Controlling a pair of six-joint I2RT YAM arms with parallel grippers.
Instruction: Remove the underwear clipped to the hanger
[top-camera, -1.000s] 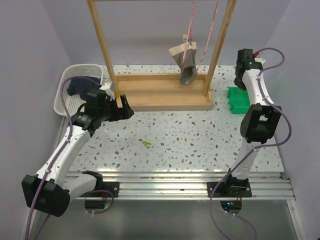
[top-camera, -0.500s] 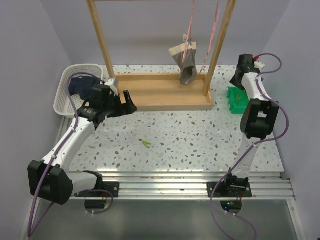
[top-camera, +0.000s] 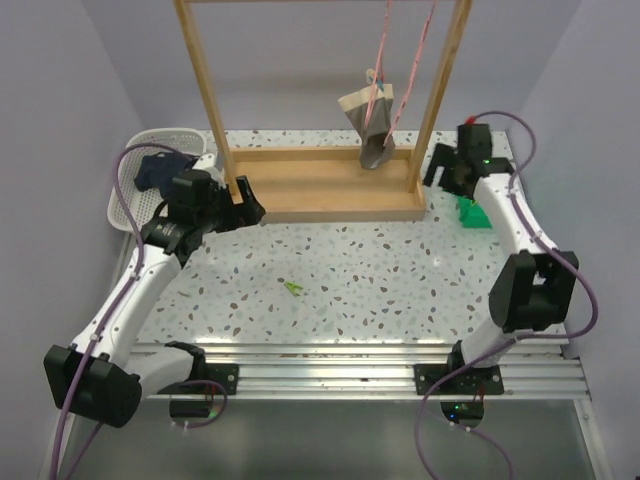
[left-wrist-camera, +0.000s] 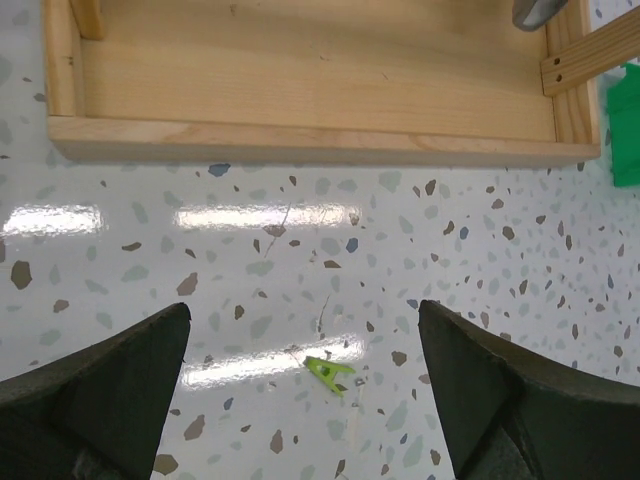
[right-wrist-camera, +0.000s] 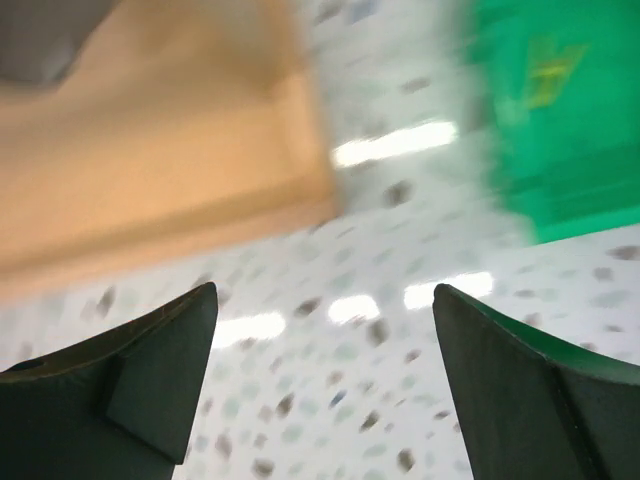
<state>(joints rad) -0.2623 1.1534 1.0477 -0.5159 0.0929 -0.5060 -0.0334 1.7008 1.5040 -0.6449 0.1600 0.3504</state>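
The front half of the table (top-camera: 400, 290) lies open, with only a small green clip (top-camera: 293, 288) on it. At the back, the wooden rack (top-camera: 320, 195) blocks the middle with its raised base and two posts. The grey briefs (top-camera: 372, 125) hang between the posts on pink cords (top-camera: 385, 50), close to the right one; left of them the gap is free. A white basket (top-camera: 130, 195) fills the back left corner and a green box (top-camera: 478, 213) sits right of the rack. The left gripper (top-camera: 250, 207) is close to the base's left front corner, and the right gripper (top-camera: 432, 170) is just outside the right post.
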